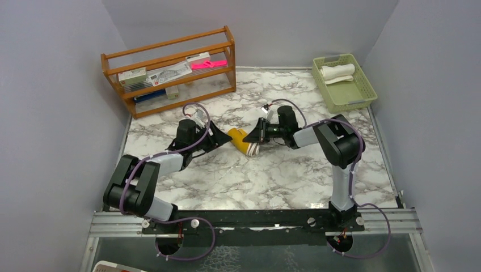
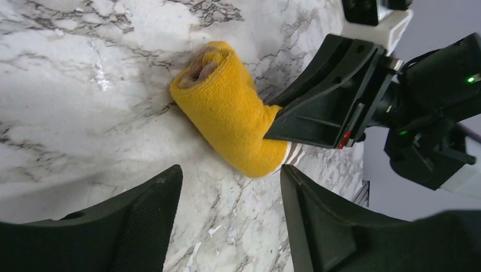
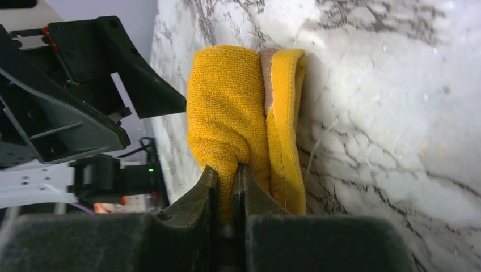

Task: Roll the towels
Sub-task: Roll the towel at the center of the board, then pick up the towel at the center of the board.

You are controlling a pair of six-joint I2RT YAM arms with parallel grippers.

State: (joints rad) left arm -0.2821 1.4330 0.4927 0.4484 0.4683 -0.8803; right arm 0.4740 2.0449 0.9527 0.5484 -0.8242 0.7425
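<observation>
Yellow towel (image 1: 244, 140): mustard terry, rolled into a short thick cylinder, lying on its side at mid-tabletop (image 1: 272, 175). Its plain yellow side is pinched in the closed jaws of the right gripper (image 3: 226, 173). White towel (image 1: 338, 72): cream, rolled, lying in the basket (image 1: 363, 90) at the far right corner.

Open tabletop (image 1: 266, 175) around yellow towel (image 1: 244, 141); wooden rack (image 1: 230, 59), green basket (image 1: 347, 93) far back

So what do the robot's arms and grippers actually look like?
The left arm and right arm have bulky black joint housings, pale grey links and thin purple cables looping along them. The left gripper and right gripper are black with flat wedge-shaped jaws; each bears a small red mark.
</observation>
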